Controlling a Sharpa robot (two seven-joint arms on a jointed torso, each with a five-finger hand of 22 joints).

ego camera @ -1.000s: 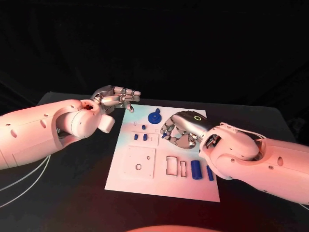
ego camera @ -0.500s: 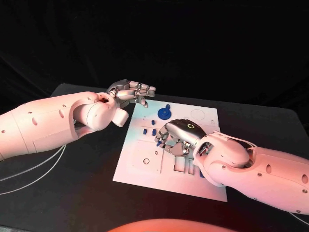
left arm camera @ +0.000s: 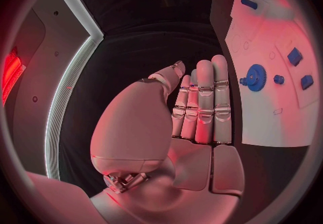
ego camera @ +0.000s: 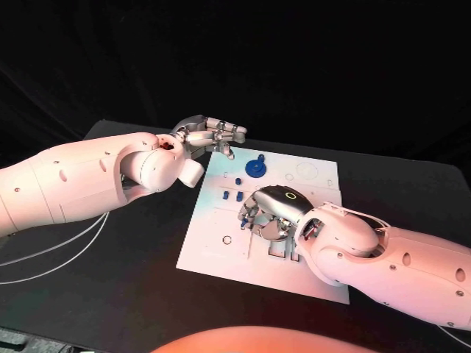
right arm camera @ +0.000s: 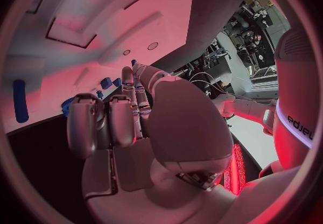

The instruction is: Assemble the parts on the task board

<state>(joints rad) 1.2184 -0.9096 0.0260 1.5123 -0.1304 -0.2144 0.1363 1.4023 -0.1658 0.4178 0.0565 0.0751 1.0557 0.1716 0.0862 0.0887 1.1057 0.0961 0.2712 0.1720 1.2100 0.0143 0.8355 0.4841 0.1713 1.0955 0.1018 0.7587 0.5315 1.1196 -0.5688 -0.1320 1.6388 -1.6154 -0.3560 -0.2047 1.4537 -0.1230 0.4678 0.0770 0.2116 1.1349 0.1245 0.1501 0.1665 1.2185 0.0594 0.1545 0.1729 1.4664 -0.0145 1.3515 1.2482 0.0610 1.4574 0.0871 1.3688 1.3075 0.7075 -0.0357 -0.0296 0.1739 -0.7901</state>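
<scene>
A: Task board (ego camera: 220, 254) sits in the middle of the black table (ego camera: 108, 294), white, with most of the job apparently not yet done.

B: What is seated?

A: Blue gear (ego camera: 255, 168) stands at the far end of the board, and the left wrist view shows it on the plate with small blue blocks (left arm camera: 295, 56) just beside it. Whether those blocks are pressed home or only lying there I cannot tell.

B: And what is left?

A: At least 1 round hole (ego camera: 227, 239) and the rectangular recess beside it look unfilled. A long blue peg (right arm camera: 19, 100) lies loose on the board in the right wrist view.

B: The hands?

A: Left hand (ego camera: 211, 134) hovers off the board's far left corner, fingers straight and together, holding nothing. Right hand (ego camera: 266, 215) is palm down over the board's middle, fingers curled; a small blue peg shows at their tips in its wrist view.
</scene>
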